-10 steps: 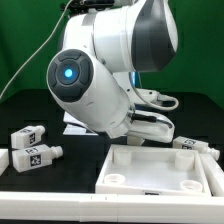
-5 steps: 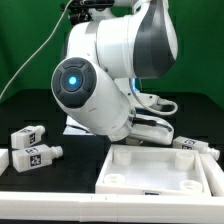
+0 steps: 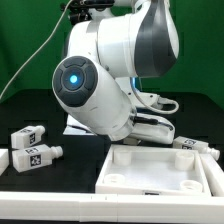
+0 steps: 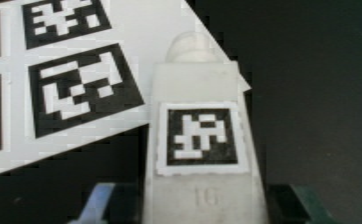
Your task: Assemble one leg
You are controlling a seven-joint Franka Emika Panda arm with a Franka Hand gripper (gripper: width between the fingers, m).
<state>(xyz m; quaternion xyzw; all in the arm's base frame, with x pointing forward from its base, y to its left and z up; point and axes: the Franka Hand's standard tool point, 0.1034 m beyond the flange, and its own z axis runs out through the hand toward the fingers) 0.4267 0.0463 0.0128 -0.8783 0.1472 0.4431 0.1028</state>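
In the wrist view a white leg (image 4: 204, 120) with a black-and-white tag fills the middle, its narrow stub end pointing away. It lies between my gripper's (image 4: 199, 205) two fingers (image 4: 107, 200), which stand close against its sides, so the gripper is shut on it. The leg overlaps the edge of the marker board (image 4: 53, 80). In the exterior view the gripper and this leg are partly hidden behind the arm (image 3: 100, 80). The white square tabletop (image 3: 125, 158) lies at the front on the exterior view's right.
Two more legs (image 3: 30, 133) (image 3: 36, 156) lie at the exterior view's left, with another white part at the left edge (image 3: 3, 160). A further leg (image 3: 195, 147) lies behind the tabletop on the right. The table is black.
Between one second and half a second ago the arm's elbow sank slightly and shifted right. It has barely moved since.
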